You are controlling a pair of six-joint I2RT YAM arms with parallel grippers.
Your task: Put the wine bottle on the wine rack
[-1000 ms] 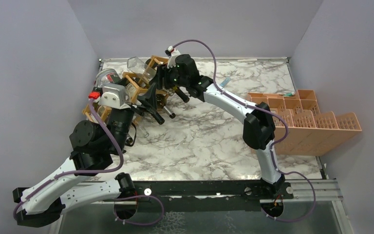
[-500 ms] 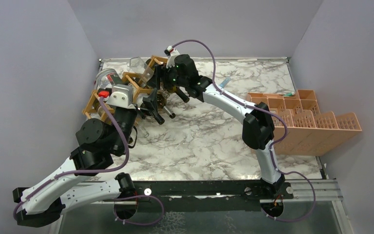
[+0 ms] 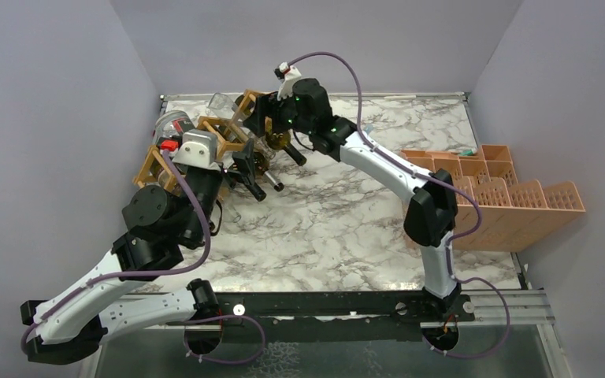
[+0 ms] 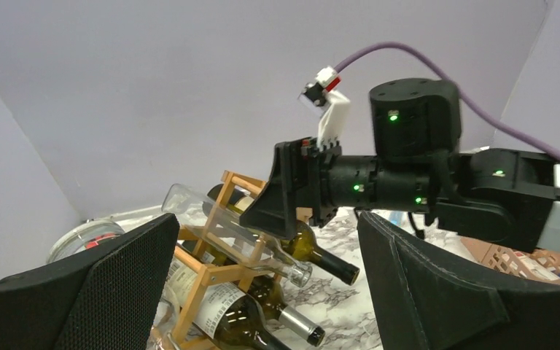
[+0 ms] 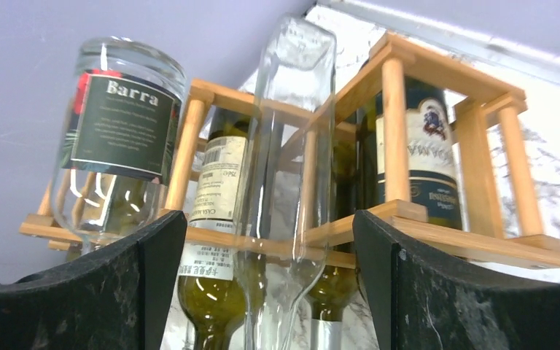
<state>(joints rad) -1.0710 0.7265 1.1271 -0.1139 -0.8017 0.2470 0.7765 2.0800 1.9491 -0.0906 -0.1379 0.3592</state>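
Observation:
The wooden wine rack (image 3: 219,135) stands at the table's far left and holds several bottles. A clear empty wine bottle (image 3: 229,111) lies across its top; it also shows in the left wrist view (image 4: 237,232) and the right wrist view (image 5: 292,138). My right gripper (image 3: 263,124) is open, its jaws empty above this bottle, not around it. My left gripper (image 3: 241,167) is open and empty, facing the rack's neck side (image 4: 266,244). Green bottles (image 4: 227,312) fill the lower slots.
A clear bottle with a dark "Barra" label (image 5: 117,135) lies at the rack's left end. Bottle necks (image 3: 293,157) stick out over the marble table (image 3: 339,220). A salmon-pink gridded crate (image 3: 496,201) sits at the right. Grey walls close the back and sides.
My right wrist has lifted. My left arm has stayed almost in place. The clear bottle stays on the rack.

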